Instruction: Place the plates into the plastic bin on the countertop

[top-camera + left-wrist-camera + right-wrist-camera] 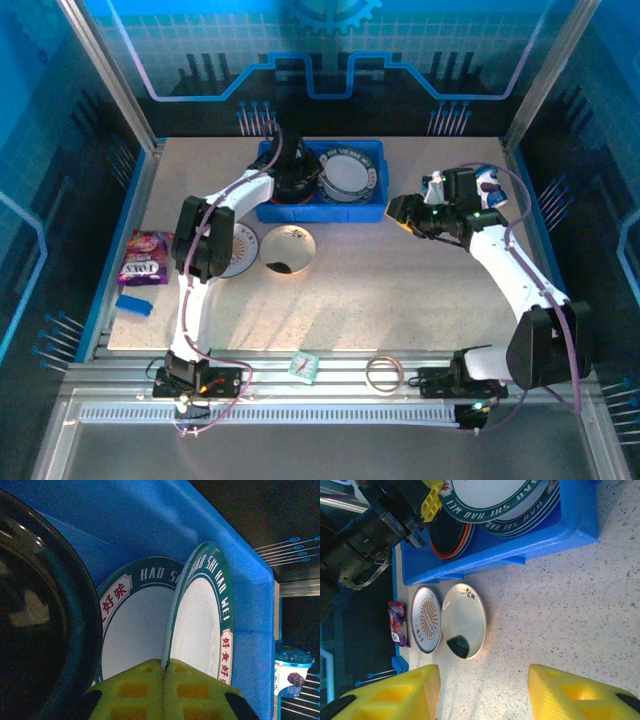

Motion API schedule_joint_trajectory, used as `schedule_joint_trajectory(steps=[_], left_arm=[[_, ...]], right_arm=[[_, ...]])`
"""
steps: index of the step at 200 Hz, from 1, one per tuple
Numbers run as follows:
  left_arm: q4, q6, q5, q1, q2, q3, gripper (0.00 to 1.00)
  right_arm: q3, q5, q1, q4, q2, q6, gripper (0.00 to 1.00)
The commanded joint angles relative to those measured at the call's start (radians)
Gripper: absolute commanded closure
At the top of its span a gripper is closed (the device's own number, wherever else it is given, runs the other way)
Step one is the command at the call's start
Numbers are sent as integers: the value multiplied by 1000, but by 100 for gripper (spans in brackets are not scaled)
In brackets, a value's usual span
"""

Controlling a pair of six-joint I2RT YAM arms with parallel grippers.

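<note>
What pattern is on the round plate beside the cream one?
Round sunburst plate: orange rays, dark rim; clearest in the right wrist view.

Speckled countertop (420, 290) with bin (350, 213), plates (288, 248)

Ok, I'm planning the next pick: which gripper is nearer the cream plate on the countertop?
Left. The left gripper is in the blue bin beyond the cream plate, shut on a green-rimmed plate; the right gripper hovers farther off to the right.
</note>
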Motion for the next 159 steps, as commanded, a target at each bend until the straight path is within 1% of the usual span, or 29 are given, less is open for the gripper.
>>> schedule_joint_trajectory(steps=[1, 44, 94, 98, 105, 125, 144, 159], left_arm=[[-3, 6, 5, -26, 27, 66, 100], [-108, 26, -1, -30, 87, 166, 100], [-174, 42, -28, -36, 106, 203, 100], [-176, 42, -30, -36, 106, 204, 95], [-181, 43, -30, -36, 108, 207, 84], [-198, 47, -30, -37, 112, 221, 64], [-216, 53, -30, -37, 113, 239, 54], [-226, 58, -29, -37, 111, 253, 51]], right_arm=[[-6, -18, -16, 11, 5, -15, 50], [-12, -18, -16, 20, 12, -16, 50], [-22, -23, -15, 39, 13, -8, 50], [-23, -24, -16, 40, 15, -8, 50], [-23, -25, -17, 42, 15, -8, 50], [-25, -26, -16, 48, 16, -5, 50], [-24, -26, -15, 52, 16, -3, 50], [-25, -26, -13, 56, 15, -2, 50]])
